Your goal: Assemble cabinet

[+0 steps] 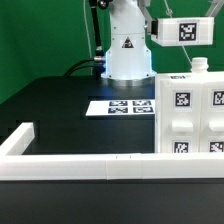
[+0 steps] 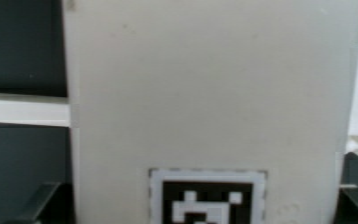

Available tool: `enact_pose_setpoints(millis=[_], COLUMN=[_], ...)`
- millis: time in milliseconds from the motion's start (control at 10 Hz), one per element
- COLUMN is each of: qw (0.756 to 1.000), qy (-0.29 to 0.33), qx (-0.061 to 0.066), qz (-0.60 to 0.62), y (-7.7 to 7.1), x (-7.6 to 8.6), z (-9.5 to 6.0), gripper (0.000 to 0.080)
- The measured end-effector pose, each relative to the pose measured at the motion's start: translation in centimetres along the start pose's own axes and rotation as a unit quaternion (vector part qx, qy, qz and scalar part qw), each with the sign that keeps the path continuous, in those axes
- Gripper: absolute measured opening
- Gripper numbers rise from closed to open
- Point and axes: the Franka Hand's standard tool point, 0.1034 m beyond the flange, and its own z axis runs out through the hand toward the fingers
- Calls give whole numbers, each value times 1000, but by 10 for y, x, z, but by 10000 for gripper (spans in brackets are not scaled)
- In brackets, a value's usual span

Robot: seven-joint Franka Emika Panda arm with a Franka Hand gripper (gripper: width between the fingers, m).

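Exterior view: the cabinet (image 1: 190, 118) is seen at the right edge of the frame, standing on the black desk (image 1: 50, 100), its white faces marked with square tags. The white tagged gripper (image 1: 185, 30) is seen in the upper right, above the cabinet. The marker board (image 1: 120, 105) is laid just left of the cabinet, below the robot base (image 1: 128, 50). A long white rail (image 1: 80, 165) is stretched across the lower frame. The wrist view is filled by a white surface (image 2: 202, 100) with a tag at its lower edge. The end effector is partly open.
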Motion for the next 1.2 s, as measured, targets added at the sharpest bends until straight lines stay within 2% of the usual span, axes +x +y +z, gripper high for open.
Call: enact_pose_setpoints(millis=[200,400,800,1100,1200], qw=[1000,1000,1000,1000,1000], qy=[-6,-9,-9,18,21], qx=[2,2,2,3,3], qz=[6,4,1,1,-1], y=[-17,-24,-27,-26,-28], x=[0,-2,-15,-15,-15], z=[11,14,26,26,31], gripper=[557,557,557,557,557])
